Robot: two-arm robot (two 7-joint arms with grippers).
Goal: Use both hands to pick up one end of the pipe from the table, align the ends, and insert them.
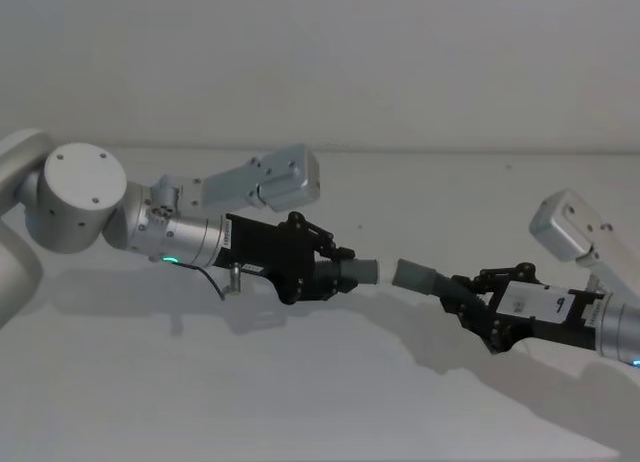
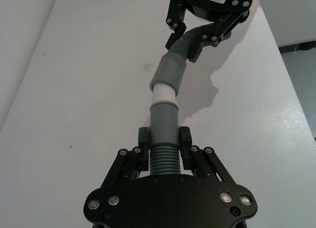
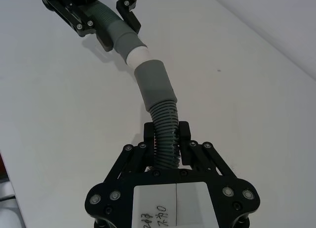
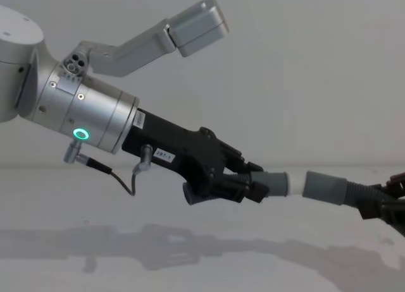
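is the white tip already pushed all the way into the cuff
No: in the chest view the white tip in the left gripper meets the grey cuff's mouth, with part of the white still showing.

A plain pale wall (image 1: 320, 52) stands behind the white table (image 1: 300, 402). Beside the table's far edge, a speckled grey floor (image 2: 301, 80) is visible.

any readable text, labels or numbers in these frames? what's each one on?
White sticker on the right pincer body: handwritten marks at its lower edge, roughly "207" over more characters, cut off and not reliably readable.
White label on the right pincer's housing, head view: dark marks, too small to read.
Small white tag on the left pincer housing, chest view: printed digits, blurred, ending roughly in "7-1".
No text on the pipe or the table.
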